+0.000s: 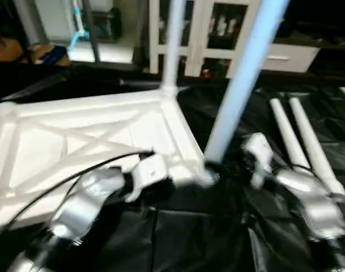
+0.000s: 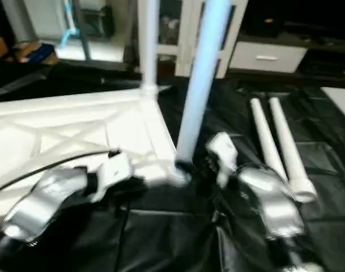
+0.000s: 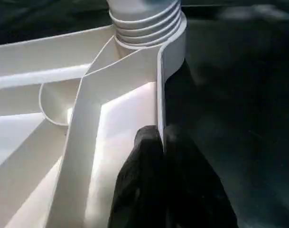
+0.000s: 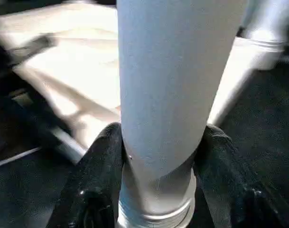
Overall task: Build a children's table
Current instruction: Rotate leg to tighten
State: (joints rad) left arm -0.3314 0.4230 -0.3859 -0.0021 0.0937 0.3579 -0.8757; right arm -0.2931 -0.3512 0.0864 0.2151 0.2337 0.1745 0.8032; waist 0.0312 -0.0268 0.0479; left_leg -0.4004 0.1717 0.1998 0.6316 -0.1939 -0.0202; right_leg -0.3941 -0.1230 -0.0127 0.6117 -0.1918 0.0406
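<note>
The white plastic square table top (image 1: 87, 141) is laid upside down, X-ribbed underside up, on the black sheet (image 1: 189, 232). A white tapered tube leg (image 1: 173, 45) is seen standing upright in the far corner socket. A second white tube leg (image 1: 240, 85), tilted, is set at the near corner and clamped low down between the fingers of the right hand (image 4: 156, 156). The left hand (image 3: 162, 142) is pinched together on the top's side wall. Two more white tube legs (image 1: 302, 136) are laid side by side on the sheet to the right.

You are losing both upright legs (image 1: 240, 85) past the top edge, and motion is blurring the grippers.
</note>
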